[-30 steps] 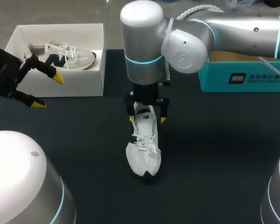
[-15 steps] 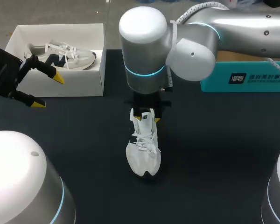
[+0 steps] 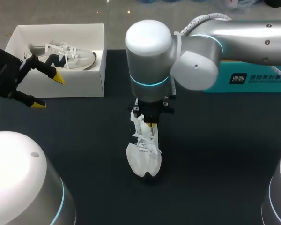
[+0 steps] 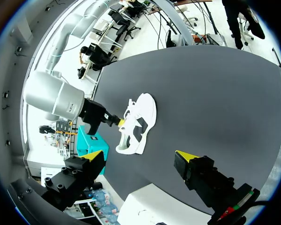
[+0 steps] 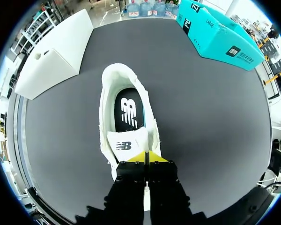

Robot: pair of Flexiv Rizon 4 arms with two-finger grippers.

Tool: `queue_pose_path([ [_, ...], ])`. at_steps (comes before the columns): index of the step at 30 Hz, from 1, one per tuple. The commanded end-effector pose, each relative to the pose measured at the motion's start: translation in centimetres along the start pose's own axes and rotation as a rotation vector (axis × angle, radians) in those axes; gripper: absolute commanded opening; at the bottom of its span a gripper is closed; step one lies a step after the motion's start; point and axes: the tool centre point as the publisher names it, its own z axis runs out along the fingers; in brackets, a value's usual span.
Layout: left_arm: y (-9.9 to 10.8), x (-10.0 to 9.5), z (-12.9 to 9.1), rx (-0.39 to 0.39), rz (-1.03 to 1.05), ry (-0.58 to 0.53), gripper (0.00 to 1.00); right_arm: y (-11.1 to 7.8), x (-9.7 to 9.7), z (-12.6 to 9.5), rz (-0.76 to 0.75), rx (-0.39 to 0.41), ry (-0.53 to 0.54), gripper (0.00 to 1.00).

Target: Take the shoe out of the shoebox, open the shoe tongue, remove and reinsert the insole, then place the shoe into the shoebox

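Head view: shoe [image 3: 144, 157] at frame centre on table [image 3: 215, 154], outside shoebox [image 3: 65, 84] at upper left. Right gripper [image 3: 150, 123] pinched on tongue [image 5: 126, 144]. Left gripper [image 3: 49, 92] at left edge, fingers spread, empty.

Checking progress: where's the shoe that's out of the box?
In the head view the white shoe lies mid-table, under the right gripper, right of the white shoebox.

Right gripper [image 3: 150, 123] sits on the white shoe [image 3: 144, 157] at mid-table; left gripper [image 3: 48, 91] hangs beside the shoebox [image 3: 77, 85].
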Motion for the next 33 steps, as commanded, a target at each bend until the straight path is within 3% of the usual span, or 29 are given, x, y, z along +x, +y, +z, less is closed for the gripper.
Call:
queue_pose_path([
  [1, 0.0, 0.0, 0.0, -0.001, -0.001, 0.004, 1.0, 0.0, 1.0, 0.4, -0.005, 0.004, -0.006, 0.0],
  [10, 0.0, 0.0, 0.0, -0.001, -0.001, 0.004, 1.0, -0.4, 0.2, -2.7, -0.008, -0.046, 0.037, 0.0],
  [19, 0.0, 0.0, 0.0, -0.001, -0.001, 0.004, 1.0, -0.7, 1.9, 0.7, -0.08, 0.02, 0.048, 0.0],
  [27, 0.0, 0.0, 0.0, -0.001, -0.001, 0.004, 1.0, -0.2, 2.3, 1.3, -0.089, 0.026, 0.025, 0.0],
  [30, 0.0, 0.0, 0.0, -0.001, -0.001, 0.004, 1.0, 0.1, 1.6, 0.0, -0.086, -0.023, 0.053, 0.0],
  [33, 0.0, 0.0, 0.0, -0.001, -0.001, 0.004, 1.0, 0.2, 1.1, -1.9, -0.202, -0.157, 0.175, 0.0],
])
